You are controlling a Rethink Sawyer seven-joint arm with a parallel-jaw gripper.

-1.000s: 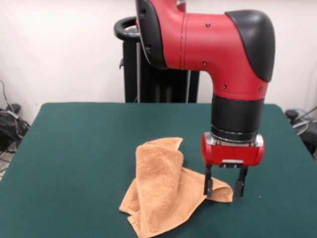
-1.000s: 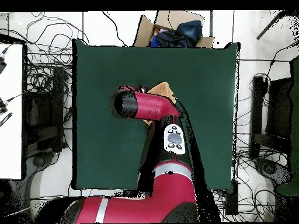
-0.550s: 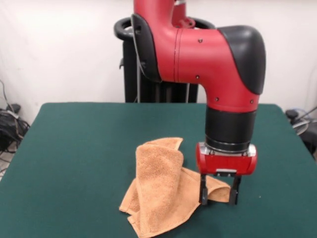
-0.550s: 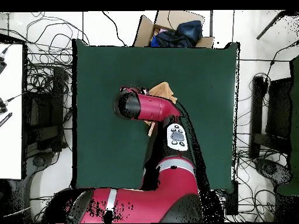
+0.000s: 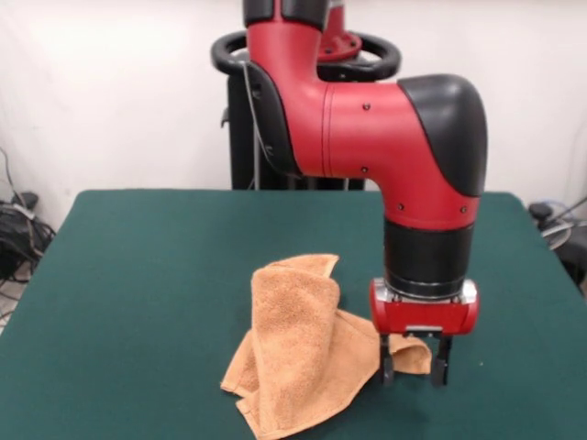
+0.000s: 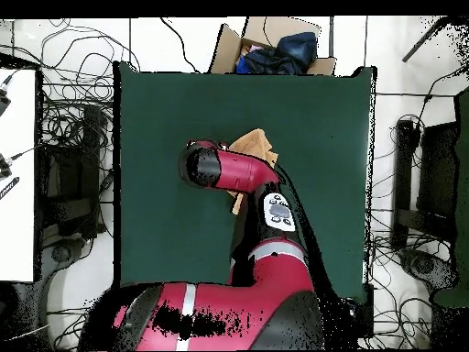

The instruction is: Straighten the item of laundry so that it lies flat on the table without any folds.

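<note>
Gripper [image 5: 414, 367] low over table [image 5: 138, 275], fingers apart, straddling a corner of towel [image 5: 298, 353]; corner sits between the tips, not pinched. Rest of towel crumpled beside gripper, folded over itself in a raised hump, on dark green felt. Felt otherwise bare on all sides of gripper. Behind arm [image 5: 385, 128]: white wall, black stand [image 5: 243, 119]. Overhead: arm covers most of towel [image 6: 256, 143]; cardboard box [image 6: 270, 41] with dark cloth beyond table edge; cables on pale floor around table.

Orange-tan towel [image 5: 303, 353] — dark green table [image 5: 138, 275].
</note>
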